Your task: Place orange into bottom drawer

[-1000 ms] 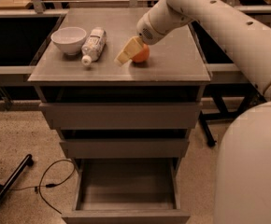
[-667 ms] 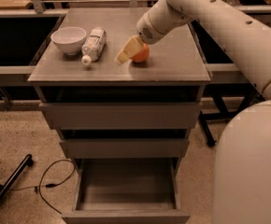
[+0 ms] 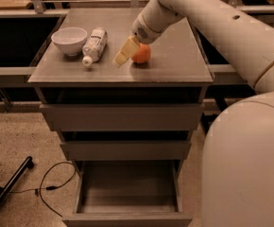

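The orange (image 3: 142, 54) rests on the grey cabinet top (image 3: 175, 65), right of centre. My gripper (image 3: 126, 55) comes down from the upper right on the white arm (image 3: 212, 13) and hovers above the cabinet top, to the left of the orange and clear of it. The bottom drawer (image 3: 127, 186) is pulled open at the foot of the cabinet, and its shallow grey interior shows nothing inside. The two wider drawers above it are closed.
A white bowl (image 3: 69, 40) stands at the left of the cabinet top, with a plastic bottle (image 3: 94, 45) lying beside it. A black cable (image 3: 52, 186) and a black bar (image 3: 9, 188) lie on the floor to the left. The robot's white body (image 3: 250, 164) fills the lower right.
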Action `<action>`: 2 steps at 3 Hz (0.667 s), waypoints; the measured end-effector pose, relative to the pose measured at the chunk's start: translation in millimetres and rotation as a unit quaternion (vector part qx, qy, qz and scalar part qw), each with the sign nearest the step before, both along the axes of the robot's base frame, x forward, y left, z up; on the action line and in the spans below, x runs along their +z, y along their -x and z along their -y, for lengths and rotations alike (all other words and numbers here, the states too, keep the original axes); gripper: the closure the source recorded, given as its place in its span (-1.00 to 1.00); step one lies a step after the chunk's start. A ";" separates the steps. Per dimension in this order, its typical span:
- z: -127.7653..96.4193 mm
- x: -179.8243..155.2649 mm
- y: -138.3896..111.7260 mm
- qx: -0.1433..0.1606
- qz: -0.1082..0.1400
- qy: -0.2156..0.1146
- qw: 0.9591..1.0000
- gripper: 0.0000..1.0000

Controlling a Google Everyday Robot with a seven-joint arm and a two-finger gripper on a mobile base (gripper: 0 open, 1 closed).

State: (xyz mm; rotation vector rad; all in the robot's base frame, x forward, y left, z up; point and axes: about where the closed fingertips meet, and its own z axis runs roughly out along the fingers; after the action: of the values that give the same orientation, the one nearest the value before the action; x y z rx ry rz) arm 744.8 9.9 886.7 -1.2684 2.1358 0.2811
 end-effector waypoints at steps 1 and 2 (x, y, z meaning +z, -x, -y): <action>-6.5 2.6 -3.2 0.007 0.006 -0.005 1.000 -1.00; -2.9 2.1 -4.8 0.003 0.009 -0.008 1.000 -1.00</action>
State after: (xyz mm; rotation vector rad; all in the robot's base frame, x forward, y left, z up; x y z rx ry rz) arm 749.6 12.8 888.8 -1.2645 2.1108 0.2891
